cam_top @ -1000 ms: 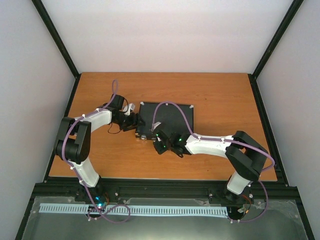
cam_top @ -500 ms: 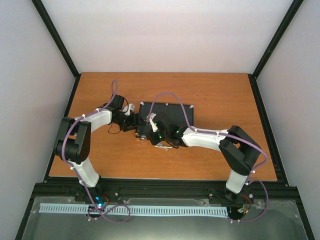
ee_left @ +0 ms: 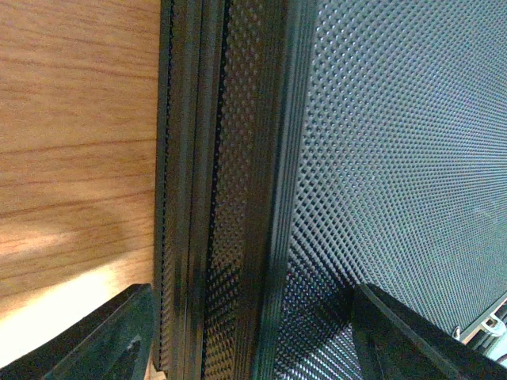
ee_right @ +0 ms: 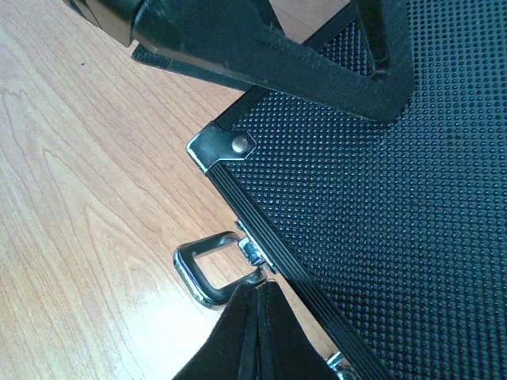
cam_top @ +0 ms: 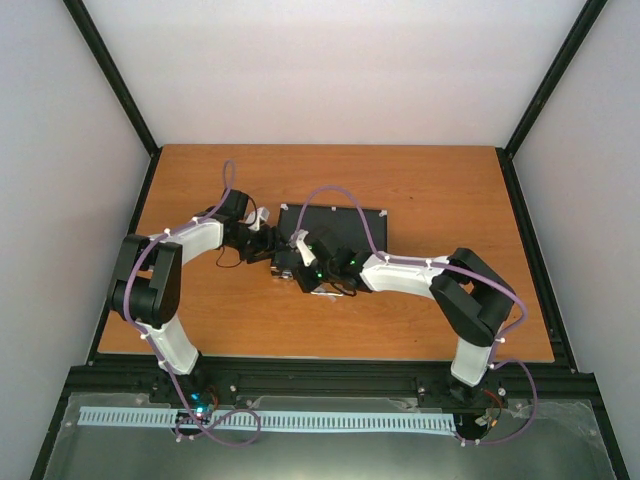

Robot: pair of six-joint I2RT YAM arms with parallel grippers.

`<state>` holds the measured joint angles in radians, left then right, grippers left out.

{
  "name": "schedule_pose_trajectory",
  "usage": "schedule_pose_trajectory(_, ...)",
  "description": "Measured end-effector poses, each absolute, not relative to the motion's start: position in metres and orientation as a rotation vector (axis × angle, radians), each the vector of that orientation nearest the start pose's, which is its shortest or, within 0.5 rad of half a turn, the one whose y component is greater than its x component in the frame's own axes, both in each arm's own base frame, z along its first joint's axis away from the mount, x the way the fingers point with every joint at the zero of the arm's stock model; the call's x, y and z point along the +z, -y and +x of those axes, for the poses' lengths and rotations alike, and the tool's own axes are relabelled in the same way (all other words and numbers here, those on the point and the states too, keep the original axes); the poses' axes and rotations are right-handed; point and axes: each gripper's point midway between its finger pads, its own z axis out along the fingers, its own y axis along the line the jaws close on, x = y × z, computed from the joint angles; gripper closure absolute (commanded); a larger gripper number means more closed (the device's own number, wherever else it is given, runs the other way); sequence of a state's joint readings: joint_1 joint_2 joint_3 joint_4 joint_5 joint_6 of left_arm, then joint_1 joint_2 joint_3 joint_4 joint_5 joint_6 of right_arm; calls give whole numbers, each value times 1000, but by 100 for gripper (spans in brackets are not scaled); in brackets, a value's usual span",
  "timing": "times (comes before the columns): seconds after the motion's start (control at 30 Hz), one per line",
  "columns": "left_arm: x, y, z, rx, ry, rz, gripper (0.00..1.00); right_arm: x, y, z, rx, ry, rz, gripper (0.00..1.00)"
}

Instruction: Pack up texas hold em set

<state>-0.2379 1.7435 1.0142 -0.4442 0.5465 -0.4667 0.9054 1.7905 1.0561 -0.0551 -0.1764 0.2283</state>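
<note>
**Wood table [cam_top: 430,190], case [cam_top: 345,228] closed and flat**

Mid-table, the black case lay shut with its silver handle [ee_right: 204,267] on the near edge. I saw my left gripper [ee_left: 253,336] straddling the case's left edge, jaws wide: 1 finger over the wood, 1 over the dimpled top. My right gripper [ee_right: 255,299] was pinched fully together, its tips at the open latch left of the handle.

A wooden table [cam_top: 430,190] sits inside 3 white walls [cam_top: 330,70], 2 black posts [cam_top: 112,75] at its far corners, a white slotted strip [cam_top: 300,420] nearest.
</note>
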Motion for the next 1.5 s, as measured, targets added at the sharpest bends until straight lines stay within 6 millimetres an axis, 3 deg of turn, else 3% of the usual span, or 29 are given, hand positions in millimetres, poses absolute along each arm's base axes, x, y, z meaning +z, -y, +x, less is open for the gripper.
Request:
schedule_pose_trajectory(0.17, 51, 175, 342, -935, -2811, -163, 30, 84, -392, 268, 735, -2296, -911, 97)
schedule_pose_trajectory(0.37, 52, 175, 342, -936, -2808, -161, 30, 97, -408, 276, 781, -2254, -921, 97)
schedule_pose_trajectory(0.87, 51, 176, 343, -944, -2810, -161, 30, 56, -392, 258, 772, -2362, -940, 97)
schedule_pose_trajectory(1.03, 51, 176, 344, -946, -2811, -162, 30, 52, -391, 259, 757, -2371, -936, 97)
schedule_pose_trajectory(1.2, 51, 176, 344, -945, -2814, -164, 30, 33, -395, 260, 733, -2410, -941, 97)
schedule_pose_trajectory(1.5, 51, 176, 343, -943, -2819, -166, 30, 26, -394, 260, 635, -2420, -931, 97)
